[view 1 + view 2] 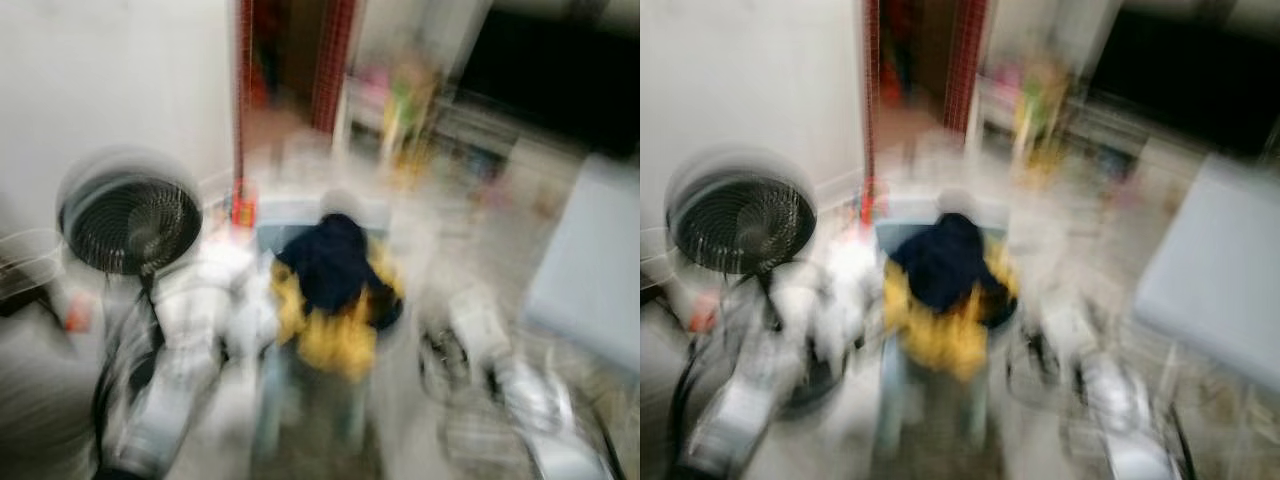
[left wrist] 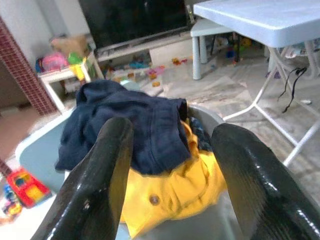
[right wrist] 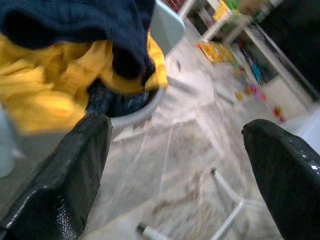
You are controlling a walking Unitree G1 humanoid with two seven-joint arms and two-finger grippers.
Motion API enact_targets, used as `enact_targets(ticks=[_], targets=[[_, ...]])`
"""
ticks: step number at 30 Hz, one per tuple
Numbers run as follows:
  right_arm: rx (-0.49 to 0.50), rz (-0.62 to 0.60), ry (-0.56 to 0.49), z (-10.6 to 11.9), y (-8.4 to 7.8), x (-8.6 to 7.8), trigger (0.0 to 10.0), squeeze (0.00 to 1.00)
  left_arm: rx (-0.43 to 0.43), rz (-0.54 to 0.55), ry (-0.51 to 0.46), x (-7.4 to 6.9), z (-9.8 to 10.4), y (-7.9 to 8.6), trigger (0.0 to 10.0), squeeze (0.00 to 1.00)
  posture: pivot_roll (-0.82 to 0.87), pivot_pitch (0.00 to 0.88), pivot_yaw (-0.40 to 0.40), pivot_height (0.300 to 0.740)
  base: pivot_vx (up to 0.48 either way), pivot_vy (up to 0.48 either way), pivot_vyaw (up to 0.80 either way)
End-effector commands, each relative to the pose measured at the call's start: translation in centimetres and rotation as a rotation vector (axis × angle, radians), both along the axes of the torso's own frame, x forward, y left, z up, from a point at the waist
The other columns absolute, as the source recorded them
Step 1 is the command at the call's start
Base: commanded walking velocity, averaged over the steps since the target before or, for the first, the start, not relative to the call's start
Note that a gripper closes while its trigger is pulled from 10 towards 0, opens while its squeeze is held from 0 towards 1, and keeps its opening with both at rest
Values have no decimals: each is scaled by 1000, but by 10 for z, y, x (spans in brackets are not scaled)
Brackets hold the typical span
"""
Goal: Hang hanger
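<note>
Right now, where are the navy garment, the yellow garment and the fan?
Navy garment [image 2: 130, 125], left wrist view, middle of its folded top.
Yellow garment [image 2: 170, 190], left wrist view, front near the button.
Fan [image 1: 130, 222], left eye view, centre of the grille.

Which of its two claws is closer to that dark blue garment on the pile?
Probably the left. The left gripper points straight at the navy garment lying on the yellow one. The right gripper sits beside the pile, aimed mostly at the floor.

blurred head views look down from well back; both wrist views face, near, the heaped navy and yellow clothes [image 2: 145, 150] ahead of their fingers.
</note>
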State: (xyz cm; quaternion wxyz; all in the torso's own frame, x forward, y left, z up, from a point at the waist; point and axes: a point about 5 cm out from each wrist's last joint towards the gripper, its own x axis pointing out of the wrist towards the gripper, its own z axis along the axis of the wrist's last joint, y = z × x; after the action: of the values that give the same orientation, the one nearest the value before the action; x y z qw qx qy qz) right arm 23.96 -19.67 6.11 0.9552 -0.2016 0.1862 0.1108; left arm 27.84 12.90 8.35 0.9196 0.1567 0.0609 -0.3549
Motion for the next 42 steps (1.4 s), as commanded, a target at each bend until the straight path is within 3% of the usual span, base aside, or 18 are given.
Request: enact_targets(ticks=[1,8,13,21,27,42], targets=[[-22,-20,-5,3,-10,1,10000,0,-51,50,38,7,2,-1,10000,0,106,0,-119,740,289,386,0],[-20,-38,-7,4,-14,-2,10000,0,-59,60,47,8,2,-2,10000,0,100,0,-119,740,163,403,0],[-16,-46,-3,2,-15,-5,10000,0,-142,65,95,7,1,-6,10000,0,91,0,-117,740,0,428,0],[-11,-48,-2,2,-15,-6,10000,0,-137,61,69,8,3,-11,10000,0,83,0,-120,740,0,0,0],[11,-74,-26,6,-17,-6,10000,0,-196,50,99,5,4,-12,10000,0,85,0,-125,740,0,0,0],[51,-87,-42,9,-14,-4,10000,0,-213,27,117,3,3,-13,10000,0,84,0,-120,740,377,0,-376]])
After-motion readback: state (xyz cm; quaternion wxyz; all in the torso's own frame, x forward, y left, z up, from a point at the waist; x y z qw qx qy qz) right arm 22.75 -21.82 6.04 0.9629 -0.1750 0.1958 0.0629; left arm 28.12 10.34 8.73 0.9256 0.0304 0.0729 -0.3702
